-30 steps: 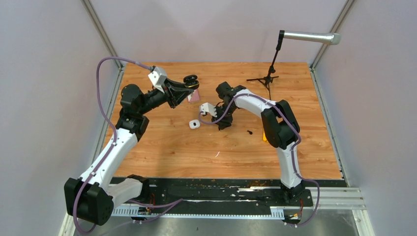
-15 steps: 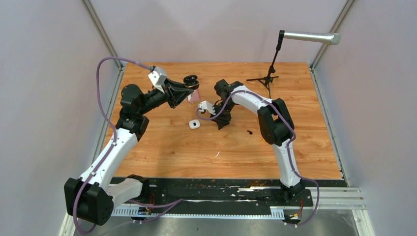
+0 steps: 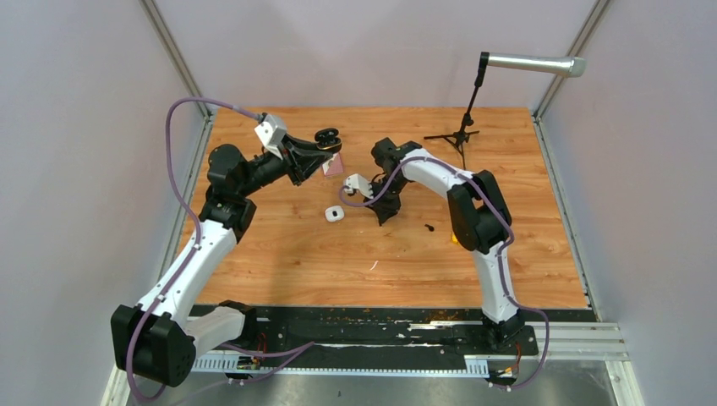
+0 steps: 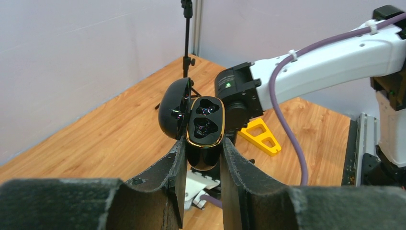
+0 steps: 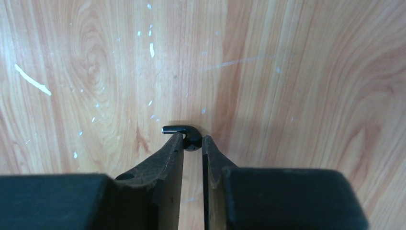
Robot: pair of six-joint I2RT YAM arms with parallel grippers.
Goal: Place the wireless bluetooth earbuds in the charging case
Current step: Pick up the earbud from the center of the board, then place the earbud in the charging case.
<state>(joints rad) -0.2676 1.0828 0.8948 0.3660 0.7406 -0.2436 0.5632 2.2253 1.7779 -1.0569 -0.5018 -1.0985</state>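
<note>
Pick-up step, we judge. Right gripper low on the wooden table, fingers narrow astride the black earbud; a firm grip we cannot confirm. Farther off, left gripper clamps the open black charging case aloft. Next: lift, carry, align stem with a well.

The left arm and the right arm are both showing glossy white shells on their long links and blocky matte-black housings at the joints. A purple cable is trailing from the left one, and a second purple cable is running along the right, tied down by what looks like a white zip tie. A small green light is glowing on a black joint near the centre of the left wrist frame, while the left fingers and right fingers are appearing as black wedges with a rough, grainy surface.
</note>
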